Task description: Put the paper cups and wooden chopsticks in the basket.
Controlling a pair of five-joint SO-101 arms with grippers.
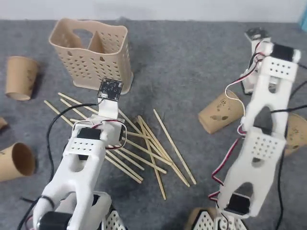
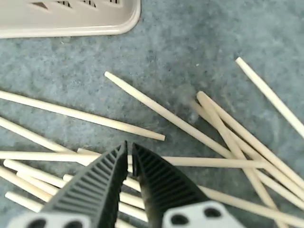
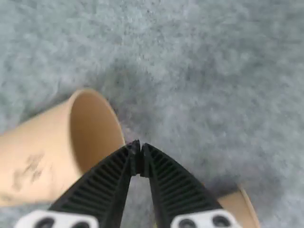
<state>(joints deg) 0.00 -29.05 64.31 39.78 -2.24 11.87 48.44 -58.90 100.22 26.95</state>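
Both shut, empty: left jaws over chopsticks (image 2: pixel 142 97) lying crosswise to them, right jaws at paper cup (image 3: pixel 38 152) rim.

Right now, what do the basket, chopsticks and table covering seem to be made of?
Basket: probably moulded plastic, matte beige, with regular perforated walls. Chopsticks: bare pale wood, dull and unvarnished-looking. Table covering: grey felt or low carpet, judging by its fuzzy, mottled nap.

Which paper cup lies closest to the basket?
The paper cup just left of the basket in the high view; the others lie much farther off.
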